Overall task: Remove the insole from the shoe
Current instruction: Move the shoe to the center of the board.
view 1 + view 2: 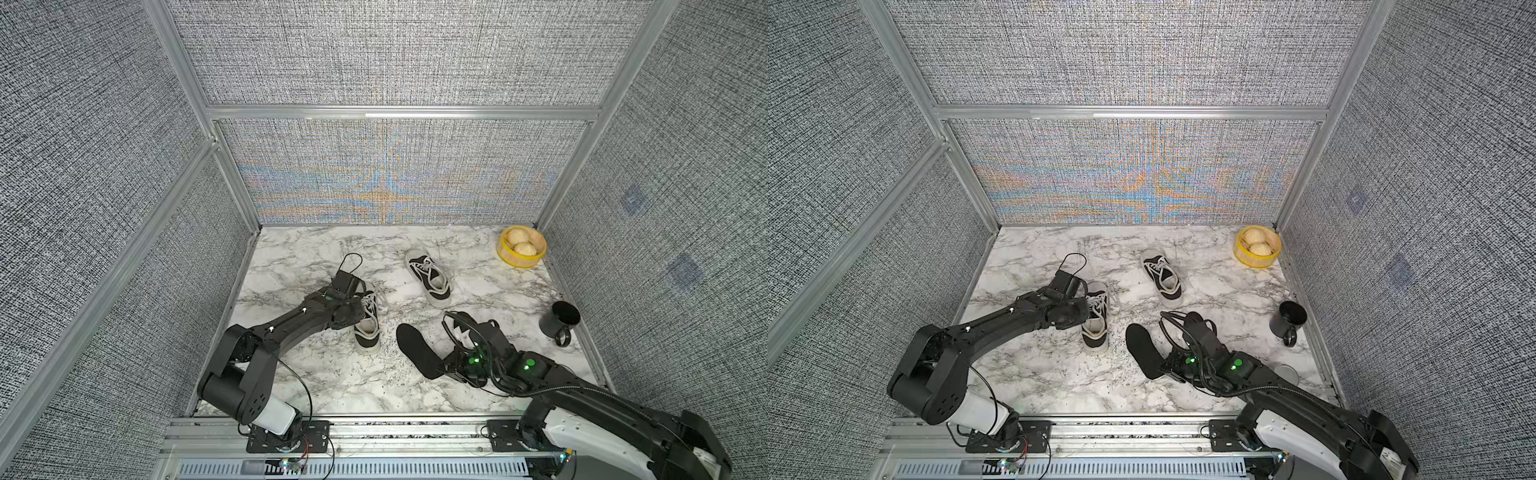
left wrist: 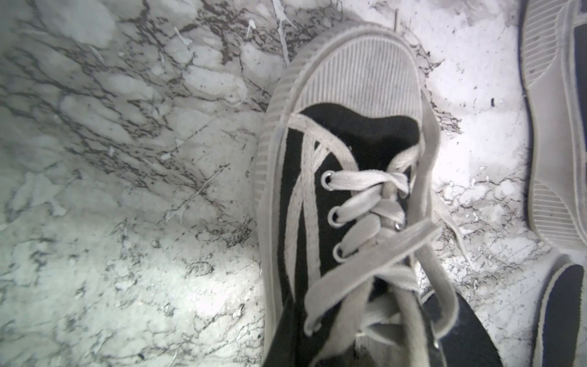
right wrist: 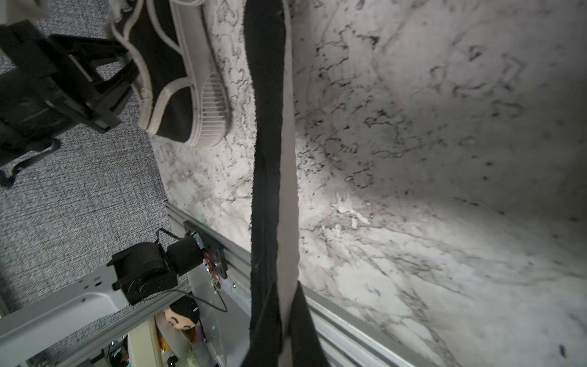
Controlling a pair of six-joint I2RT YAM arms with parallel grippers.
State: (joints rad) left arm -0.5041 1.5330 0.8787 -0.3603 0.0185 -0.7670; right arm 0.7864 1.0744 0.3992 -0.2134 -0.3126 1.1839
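A black canvas shoe (image 1: 368, 332) (image 1: 1096, 332) with white laces and sole stands left of the table's middle. My left gripper (image 1: 360, 307) reaches over its laced part. In the left wrist view the shoe (image 2: 349, 190) fills the middle of the frame and the fingers are hidden, so I cannot see whether they pinch anything. The black insole (image 1: 415, 349) (image 1: 1142, 349) is outside the shoe, to its right. My right gripper (image 1: 444, 366) (image 3: 282, 336) is shut on the insole's near end. The insole (image 3: 270, 159) shows edge-on there, with a pale underside.
A second black shoe (image 1: 428, 276) (image 2: 556, 127) lies further back at the middle. A yellow bowl (image 1: 521, 247) with two round things sits in the far right corner. A black mug (image 1: 559, 322) stands by the right wall. Grey panel walls surround the marble table (image 1: 332, 382).
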